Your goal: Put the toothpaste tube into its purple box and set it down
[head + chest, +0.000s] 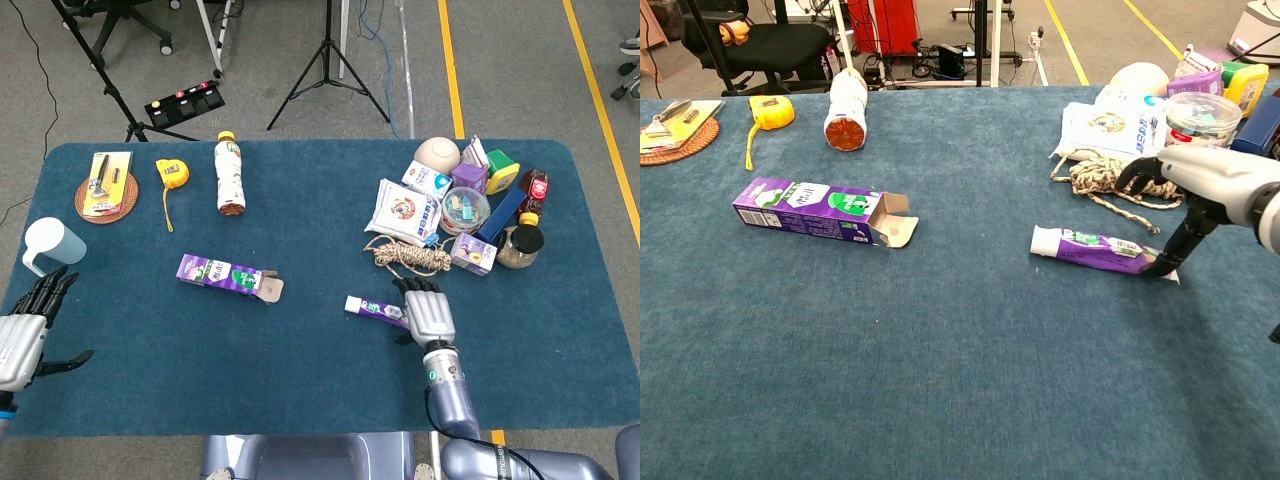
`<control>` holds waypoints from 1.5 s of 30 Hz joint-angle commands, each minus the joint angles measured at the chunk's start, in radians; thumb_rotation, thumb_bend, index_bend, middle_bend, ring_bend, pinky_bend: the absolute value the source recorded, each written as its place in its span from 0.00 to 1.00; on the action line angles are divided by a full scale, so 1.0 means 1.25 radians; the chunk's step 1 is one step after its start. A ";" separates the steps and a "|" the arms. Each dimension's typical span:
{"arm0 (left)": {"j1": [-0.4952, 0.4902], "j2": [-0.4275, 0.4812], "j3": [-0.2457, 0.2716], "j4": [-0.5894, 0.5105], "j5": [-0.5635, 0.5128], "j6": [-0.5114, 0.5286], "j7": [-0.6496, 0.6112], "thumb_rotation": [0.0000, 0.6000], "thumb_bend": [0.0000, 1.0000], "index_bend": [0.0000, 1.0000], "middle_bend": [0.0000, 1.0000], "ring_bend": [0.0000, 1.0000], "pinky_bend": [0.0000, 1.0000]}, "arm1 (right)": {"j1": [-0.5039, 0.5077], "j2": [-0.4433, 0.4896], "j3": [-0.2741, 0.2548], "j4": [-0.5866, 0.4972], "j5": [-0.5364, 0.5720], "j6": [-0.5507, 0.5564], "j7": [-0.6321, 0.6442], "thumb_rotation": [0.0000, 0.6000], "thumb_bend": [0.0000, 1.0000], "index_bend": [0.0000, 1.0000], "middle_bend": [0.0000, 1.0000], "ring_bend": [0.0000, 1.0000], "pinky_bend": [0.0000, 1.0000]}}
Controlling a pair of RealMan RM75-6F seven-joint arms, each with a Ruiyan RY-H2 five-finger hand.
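The purple and white toothpaste tube [374, 308] [1092, 247] lies flat on the blue table, cap pointing left. My right hand [427, 310] [1206, 181] hovers over its crimped right end, fingers spread and pointing away from me. In the chest view its thumb reaches down and touches the tube's tail; nothing is gripped. The purple box [226, 273] [820, 210] lies to the left, its open flap end facing the tube. My left hand [22, 338] stays open at the table's left front edge, far from both, seen only in the head view.
A coiled rope [411, 258] [1130, 177] lies just beyond the right hand, with a flour bag [403, 211] and a cluster of jars and boxes behind. A bottle [230, 173], a yellow tape measure [171, 172], a coaster [103, 198] and a white cup [52, 243] occupy the left.
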 commanded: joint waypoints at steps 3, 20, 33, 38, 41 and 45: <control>-0.002 0.000 -0.001 0.001 -0.004 -0.006 0.000 1.00 0.08 0.00 0.00 0.00 0.16 | 0.017 -0.050 0.003 0.044 0.000 0.030 -0.005 1.00 0.00 0.23 0.25 0.20 0.21; -0.008 -0.003 -0.008 0.001 -0.020 -0.022 0.012 1.00 0.08 0.00 0.00 0.00 0.16 | 0.037 -0.134 -0.010 0.174 -0.003 0.027 0.002 1.00 0.00 0.34 0.35 0.30 0.37; -0.011 -0.007 -0.012 -0.001 -0.034 -0.032 0.023 1.00 0.08 0.00 0.00 0.00 0.17 | 0.041 -0.166 0.012 0.224 -0.010 0.022 0.035 1.00 0.14 0.42 0.42 0.39 0.46; -0.015 -0.008 -0.013 -0.001 -0.041 -0.041 0.027 1.00 0.08 0.00 0.00 0.00 0.17 | 0.044 -0.180 0.010 0.246 -0.014 0.012 0.039 1.00 0.17 0.43 0.44 0.40 0.48; -0.016 -0.008 -0.014 -0.001 -0.043 -0.042 0.027 1.00 0.08 0.00 0.00 0.00 0.17 | 0.049 -0.197 0.008 0.271 -0.023 0.016 0.033 1.00 0.21 0.45 0.47 0.43 0.52; -0.017 -0.008 -0.015 -0.001 -0.048 -0.045 0.026 1.00 0.08 0.00 0.00 0.00 0.17 | 0.047 -0.212 0.005 0.294 -0.041 0.025 0.037 1.00 0.25 0.49 0.52 0.48 0.56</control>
